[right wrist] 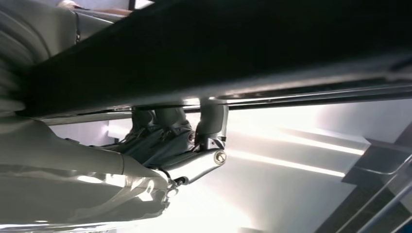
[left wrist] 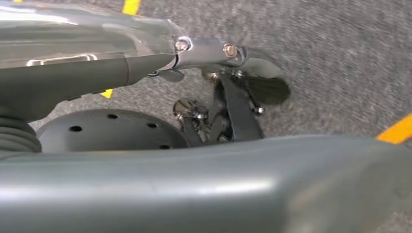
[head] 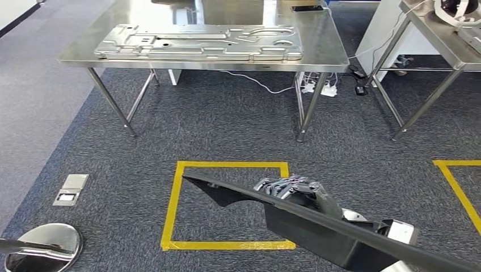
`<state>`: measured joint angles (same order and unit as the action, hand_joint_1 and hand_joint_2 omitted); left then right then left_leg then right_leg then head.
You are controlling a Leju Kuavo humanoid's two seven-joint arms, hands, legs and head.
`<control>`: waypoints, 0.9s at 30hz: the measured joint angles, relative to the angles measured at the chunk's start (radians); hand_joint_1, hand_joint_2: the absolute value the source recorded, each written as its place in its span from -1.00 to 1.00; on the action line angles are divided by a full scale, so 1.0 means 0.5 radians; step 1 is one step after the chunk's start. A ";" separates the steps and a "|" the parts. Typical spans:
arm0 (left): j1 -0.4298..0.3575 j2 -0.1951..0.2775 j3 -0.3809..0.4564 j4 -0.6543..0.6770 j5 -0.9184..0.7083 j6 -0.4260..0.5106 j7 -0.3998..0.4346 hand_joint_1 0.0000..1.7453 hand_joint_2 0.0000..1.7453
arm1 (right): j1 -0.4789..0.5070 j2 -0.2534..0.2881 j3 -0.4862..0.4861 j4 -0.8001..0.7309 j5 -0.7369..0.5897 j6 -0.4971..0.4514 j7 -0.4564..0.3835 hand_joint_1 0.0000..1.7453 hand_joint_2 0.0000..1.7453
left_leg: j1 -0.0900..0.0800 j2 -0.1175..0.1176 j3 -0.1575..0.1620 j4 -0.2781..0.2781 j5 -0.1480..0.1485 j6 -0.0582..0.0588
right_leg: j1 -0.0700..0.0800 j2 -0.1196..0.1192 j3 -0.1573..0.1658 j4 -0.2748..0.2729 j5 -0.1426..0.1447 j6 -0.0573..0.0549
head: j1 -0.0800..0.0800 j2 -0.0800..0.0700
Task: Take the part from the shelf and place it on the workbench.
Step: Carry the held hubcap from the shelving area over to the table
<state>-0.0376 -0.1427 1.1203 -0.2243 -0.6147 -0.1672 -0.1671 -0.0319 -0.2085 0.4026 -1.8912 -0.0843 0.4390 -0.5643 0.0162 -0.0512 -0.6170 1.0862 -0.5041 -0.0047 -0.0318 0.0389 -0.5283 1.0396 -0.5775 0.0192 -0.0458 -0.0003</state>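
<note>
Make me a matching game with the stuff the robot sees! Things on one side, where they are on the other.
Things:
1. black part
2. silver stamped panel
3. yellow tape square
4. white power strip

Places:
A. stuck on the carpet
B. on the floor under the steel table
C. held in the right hand
D. lying flat on the steel table

Pairs: 1-C, 2-D, 3-A, 4-B
</note>
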 joint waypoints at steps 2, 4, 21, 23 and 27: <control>0.001 0.000 0.005 0.000 -0.001 -0.001 0.000 -1.00 -1.00 | 0.001 0.004 -0.001 0.001 -0.008 0.007 0.005 1.00 1.00 | -0.008 -0.003 0.017 -0.036 -0.025 0.019 | -0.007 0.032 -0.009 -0.008 0.000 0.027 | 0.000 0.000; -0.003 0.000 0.006 0.000 -0.001 -0.001 -0.002 -1.00 -1.00 | 0.005 0.005 -0.004 0.001 -0.010 0.008 0.007 1.00 1.00 | -0.004 0.027 0.035 -0.058 -0.034 0.042 | -0.011 0.026 -0.007 -0.008 -0.011 0.050 | 0.000 0.000; -0.017 -0.005 0.035 0.000 -0.018 -0.003 -0.002 -1.00 -1.00 | 0.011 0.011 -0.018 0.016 0.026 -0.016 0.040 1.00 1.00 | -0.013 0.119 0.129 0.024 -0.210 0.001 | 0.014 -0.080 -0.109 0.009 0.082 -0.031 | -0.001 0.000; -0.017 -0.005 0.036 0.000 -0.024 -0.004 -0.002 -1.00 -1.00 | 0.007 0.016 -0.018 0.017 0.026 -0.016 0.040 1.00 1.00 | -0.008 0.118 -0.015 0.286 -0.313 -0.014 | 0.013 -0.082 -0.094 0.008 0.067 -0.046 | -0.002 0.000; -0.006 -0.004 0.037 0.000 -0.025 -0.004 -0.002 -1.00 -1.00 | 0.007 0.020 -0.017 0.027 0.026 -0.016 0.040 1.00 1.00 | -0.006 0.118 -0.139 0.373 -0.192 -0.017 | 0.013 -0.069 -0.033 0.008 0.022 -0.043 | -0.002 0.000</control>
<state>-0.0405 -0.1449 1.1386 -0.2243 -0.6271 -0.1693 -0.1683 -0.0284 -0.1983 0.3941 -1.8775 -0.0711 0.4311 -0.5443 0.0133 0.0077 -0.6863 1.2728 -0.6001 -0.0130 -0.0252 0.0042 -0.5446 1.0435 -0.5667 -0.0021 -0.0468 -0.0004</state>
